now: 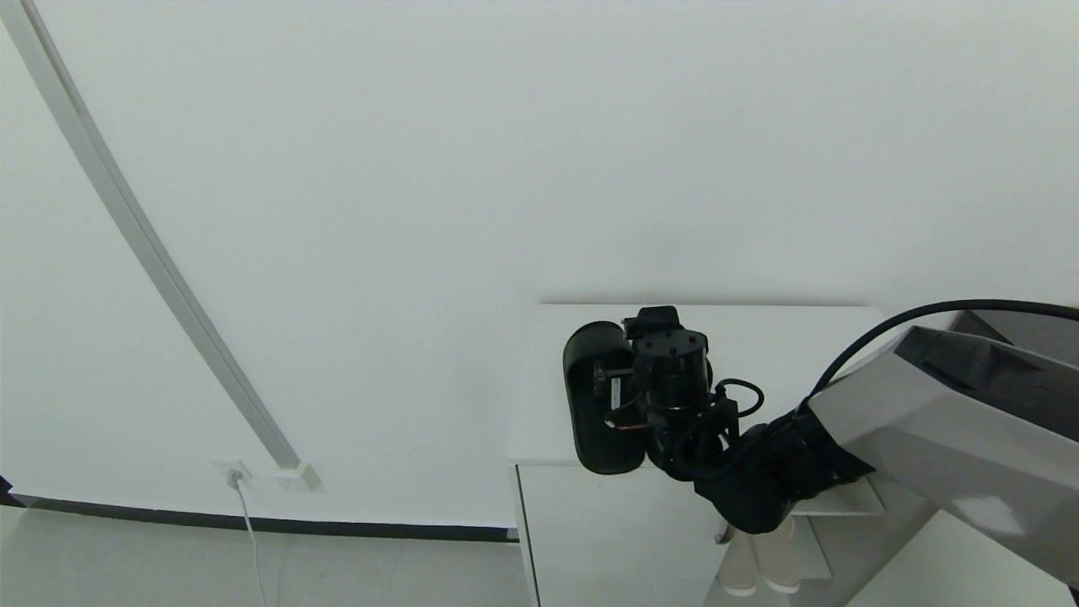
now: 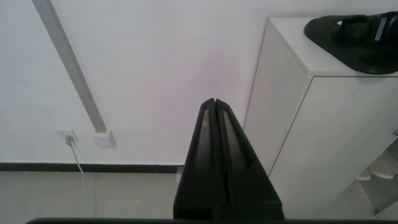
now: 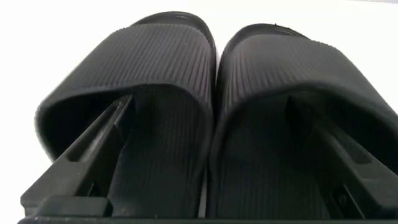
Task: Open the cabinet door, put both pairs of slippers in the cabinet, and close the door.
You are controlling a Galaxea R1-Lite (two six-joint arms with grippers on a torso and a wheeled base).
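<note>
A pair of black slippers sits side by side at the front left corner of the white cabinet's top. My right gripper is open, with one finger pushed under each strap and the inner sides between them. I cannot tell whether the soles touch the top. The black slippers lie on the cabinet in the left wrist view. My left gripper hangs to the cabinet's left, low before the wall, shut with nothing in it. The cabinet's right side stands open, showing a shelf.
Pale slipper-like shapes show under the shelf. A grey conduit strip slants down the wall to a socket with a white cable. Bare floor lies left of the cabinet.
</note>
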